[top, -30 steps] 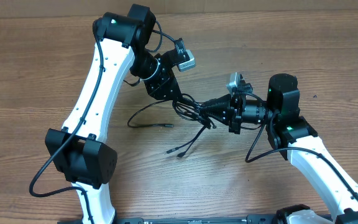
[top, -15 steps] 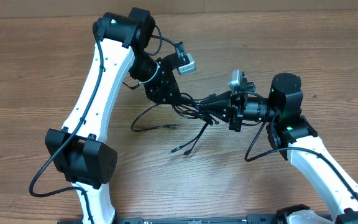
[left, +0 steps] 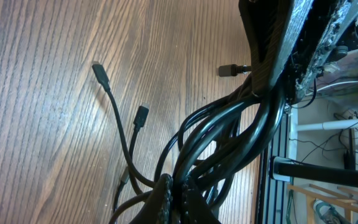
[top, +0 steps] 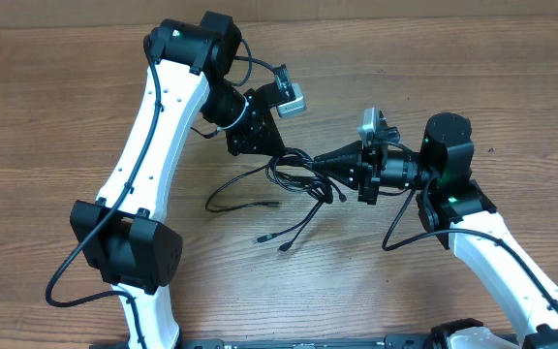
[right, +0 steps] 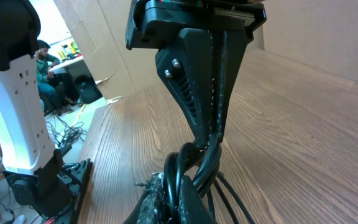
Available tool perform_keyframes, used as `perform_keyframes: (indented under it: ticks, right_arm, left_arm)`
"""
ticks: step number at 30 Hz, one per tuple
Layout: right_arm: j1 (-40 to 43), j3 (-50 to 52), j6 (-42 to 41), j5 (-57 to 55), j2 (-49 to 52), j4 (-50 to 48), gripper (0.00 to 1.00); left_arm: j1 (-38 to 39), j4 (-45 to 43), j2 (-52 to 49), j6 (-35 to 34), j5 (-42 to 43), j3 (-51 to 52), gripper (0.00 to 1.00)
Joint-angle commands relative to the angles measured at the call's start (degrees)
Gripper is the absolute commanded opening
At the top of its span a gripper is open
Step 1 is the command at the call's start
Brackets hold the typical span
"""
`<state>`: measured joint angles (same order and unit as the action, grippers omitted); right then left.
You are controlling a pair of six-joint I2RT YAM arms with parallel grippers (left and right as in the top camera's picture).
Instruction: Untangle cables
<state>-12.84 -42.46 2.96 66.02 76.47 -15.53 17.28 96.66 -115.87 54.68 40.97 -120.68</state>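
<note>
The cables (top: 294,176) are a knot of thin black cords at the table's middle, strung between both grippers. My left gripper (top: 277,155) comes in from the upper left and is shut on the cables (left: 229,137); its fingertips (left: 166,199) pinch the strands. My right gripper (top: 322,161) points in from the right, shut on the same cables (right: 194,165), a short gap from the left gripper (right: 213,134). Loose ends with small plugs (left: 98,71) hang in the air below the knot (top: 281,248).
Another cord loops left to an end hanging above the table (top: 211,206). The left arm's white link and black base joint (top: 129,252) stand at the front left. The right arm's link (top: 511,271) runs to the front right. Bare wooden table (top: 453,68) surrounds the knot.
My left gripper has closed onto the cables. The knot has stretched a little between the two grippers, and the loose plug ends have swung slightly in the air.
</note>
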Motion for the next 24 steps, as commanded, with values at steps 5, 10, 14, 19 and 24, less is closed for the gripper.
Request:
perform_keyframes:
  ticks: [5, 10, 14, 19, 24]
  right_arm:
    - [-0.1, -1.1, -0.5, 0.5, 0.0, -0.7, 0.04]
    - [-0.1, -1.1, -5.1, 0.5, 0.0, -4.2, 0.04]
    - [-0.1, -1.1, -9.8, 0.7, 0.0, -10.4, 0.04]
    - [-0.1, -1.1, -15.9, 0.8, 0.0, -17.5, 0.04]
    - [0.3, -1.1, -24.2, 0.8, 0.0, -27.0, 0.04]
  left_arm:
    - [-0.2, -6.0, -0.1, -14.5, -3.4, -0.4, 0.04]
    - [-0.4, -9.9, -0.1, -30.0, -17.2, -0.4, 0.04]
    - [-0.5, -10.0, -0.1, -32.1, -18.5, -0.4, 0.04]
    - [-0.5, -10.0, -0.1, -32.7, -19.0, -0.4, 0.04]
    - [-0.5, -9.9, -0.1, -32.7, -19.1, -0.2, 0.05]
